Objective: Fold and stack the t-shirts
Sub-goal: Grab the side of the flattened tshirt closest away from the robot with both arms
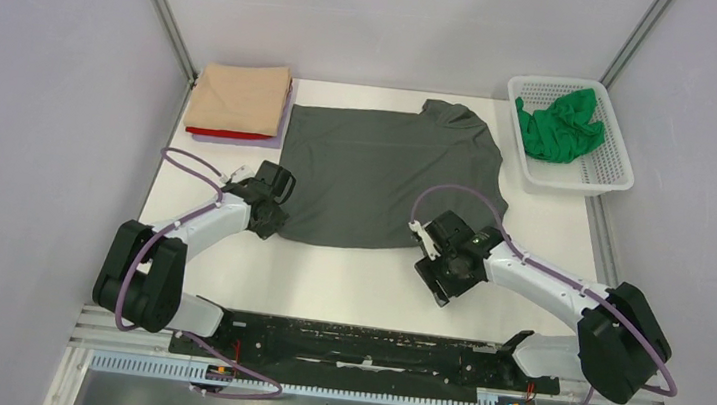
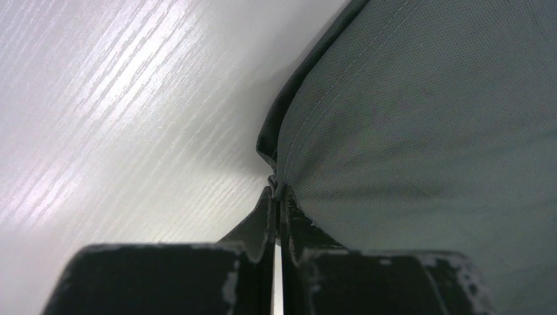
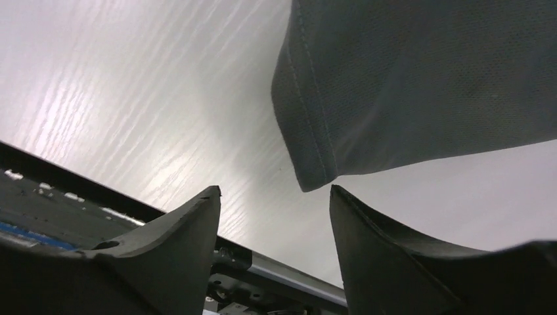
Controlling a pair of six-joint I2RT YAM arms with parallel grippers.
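The dark grey t-shirt [image 1: 387, 175] lies spread on the white table, collar at the right. My left gripper [image 1: 270, 221] is shut on its near left hem corner, the pinched cloth [image 2: 394, 118] showing in the left wrist view above the gripper [image 2: 278, 197]. My right gripper [image 1: 429, 262] is open and empty at the end of the near sleeve; that end [image 3: 315, 172] hangs just ahead of the gripper [image 3: 274, 191]. A folded tan t-shirt [image 1: 240, 96] tops a stack over a red t-shirt [image 1: 229, 134] and a pale lilac t-shirt [image 1: 286, 115] at the back left. The bright green t-shirt [image 1: 559, 123] is crumpled in the basket.
A white plastic mesh basket [image 1: 611, 171] stands at the back right. The black arm mounting rail [image 1: 350, 342] runs along the near table edge and also shows in the right wrist view [image 3: 59, 190]. Grey walls close in both sides.
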